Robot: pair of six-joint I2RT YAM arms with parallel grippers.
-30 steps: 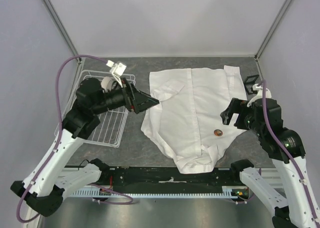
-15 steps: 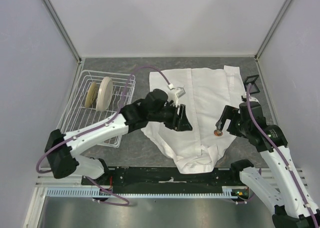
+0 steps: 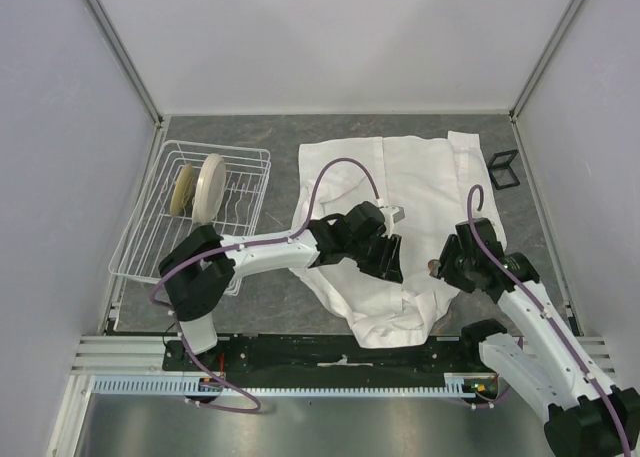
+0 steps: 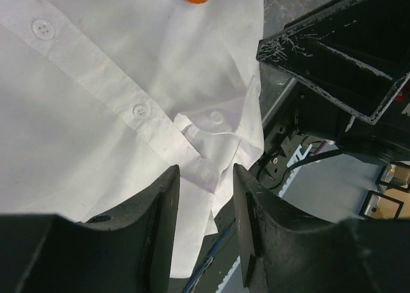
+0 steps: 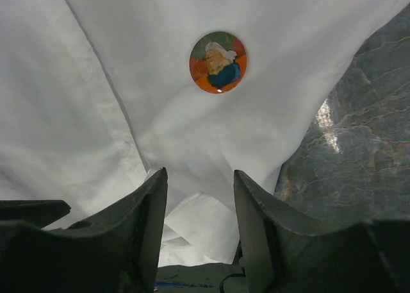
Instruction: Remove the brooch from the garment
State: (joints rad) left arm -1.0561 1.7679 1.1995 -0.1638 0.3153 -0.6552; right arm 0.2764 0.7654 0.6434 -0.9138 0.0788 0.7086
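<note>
the right gripper (image 5: 200, 181) is held open, with a wide gap left between its two black fingers, and nothing is held in it. it is pointed down at the garment (image 5: 90, 81). the brooch (image 5: 218, 62) is seen just past the finger tips, lying flat on the white cloth, and it is not touched by either finger. the brooch is a little round disc, painted orange, green and blue with a pale patch in the middle. it is found near the right edge of the shirt, close to where the cloth ends and the grey table (image 5: 365, 133) is seen. the left gripper (image 4: 205, 177) is held open too, by a smaller gap, and nothing is gripped in it. it is held over the button strip of the shirt, where small white buttons (image 4: 42, 28) and a folded bit of hem are seen. it cannot be told if the cloth is touched by it. from above, the two grippers are seen near each other over the near part of the shirt, with the brooch between them, closer to the right one. the shirt is spread out wrinkled on the table. off to the left, a white wire rack (image 3: 215, 145) is seen, and two cream plates (image 3: 210, 185) are stood on edge in it. a small black wire stand (image 3: 503, 168) is set near the far right corner of the shirt, apart from it.
</note>
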